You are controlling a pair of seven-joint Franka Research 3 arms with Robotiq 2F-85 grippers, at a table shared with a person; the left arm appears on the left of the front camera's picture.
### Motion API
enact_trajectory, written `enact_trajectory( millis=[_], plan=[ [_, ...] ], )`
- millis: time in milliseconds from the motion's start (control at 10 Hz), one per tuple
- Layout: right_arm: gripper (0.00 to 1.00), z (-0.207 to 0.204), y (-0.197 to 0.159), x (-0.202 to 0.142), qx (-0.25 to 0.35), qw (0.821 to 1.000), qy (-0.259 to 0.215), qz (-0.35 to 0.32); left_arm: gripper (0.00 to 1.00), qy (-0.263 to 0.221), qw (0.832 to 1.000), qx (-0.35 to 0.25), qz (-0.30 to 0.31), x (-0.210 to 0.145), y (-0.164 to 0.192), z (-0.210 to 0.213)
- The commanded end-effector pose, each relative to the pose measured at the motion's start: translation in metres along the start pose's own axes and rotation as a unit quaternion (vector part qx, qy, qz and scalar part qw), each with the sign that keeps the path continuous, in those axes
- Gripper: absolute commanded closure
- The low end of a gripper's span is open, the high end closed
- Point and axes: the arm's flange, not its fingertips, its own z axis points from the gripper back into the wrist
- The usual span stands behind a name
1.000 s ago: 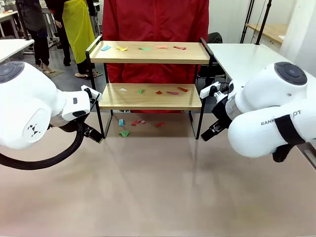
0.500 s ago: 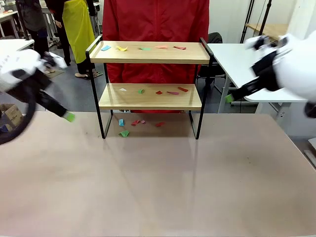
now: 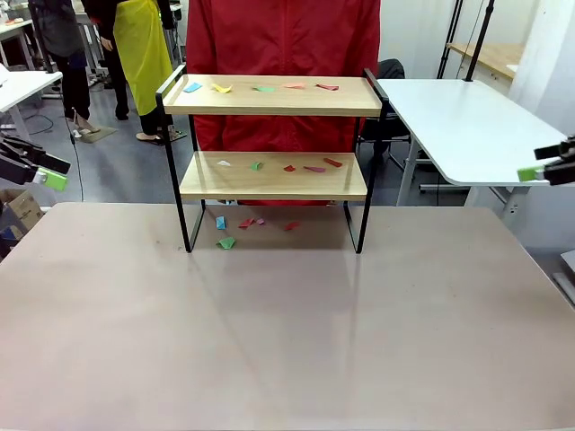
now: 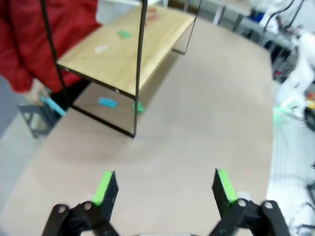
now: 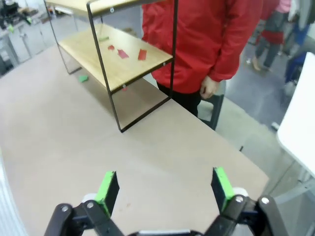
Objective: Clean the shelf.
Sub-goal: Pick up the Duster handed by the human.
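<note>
Front view: a small two-tier shelf point(image 3: 269, 185) of light wooden boards in a thin black metal frame stands at the far middle of the beige table point(image 3: 287, 341), just before a person in a red jacket point(image 3: 283, 36). Small coloured paper scraps point(image 3: 225, 242) lie on both boards and on the table beneath. The left end effector point(image 3: 49, 176) and the right end effector point(image 3: 535, 171) hang at opposite picture edges, well apart from the shelf.

Left wrist view: the left end effector's green-padded fingers point(image 4: 104, 187) are spread wide and hold nothing.

Right wrist view: the right end effector is likewise spread wide and empty.
</note>
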Motion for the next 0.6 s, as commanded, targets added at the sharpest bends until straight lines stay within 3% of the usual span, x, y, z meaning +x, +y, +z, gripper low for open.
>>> enact_trajectory(
  millis=[0, 100, 200, 500],
  plan=[
    [0.0, -0.021, -0.035, -0.008, 0.039, 0.999, -0.035, 0.009, 0.0, -0.04, 0.998, 0.005, -0.058, -0.005, 0.017, -0.022],
    [0.0, -0.025, -0.032, -0.012, 0.059, 0.997, -0.045, 0.017, 0.0, -0.014, 0.998, 0.026, -0.054, -0.003, 0.007, -0.028],
    [0.0, -0.001, -0.016, -0.015, 0.013, 1.0, -0.014, 0.005, 0.0, -0.022, 1.0, 0.001, -0.023, -0.007, 0.01, -0.008],
    [0.0, -0.001, -0.016, -0.015, 0.013, 1.0, -0.014, 0.005, 0.0, -0.022, 1.0, 0.001, -0.023, -0.007, 0.01, -0.008]
  ],
)
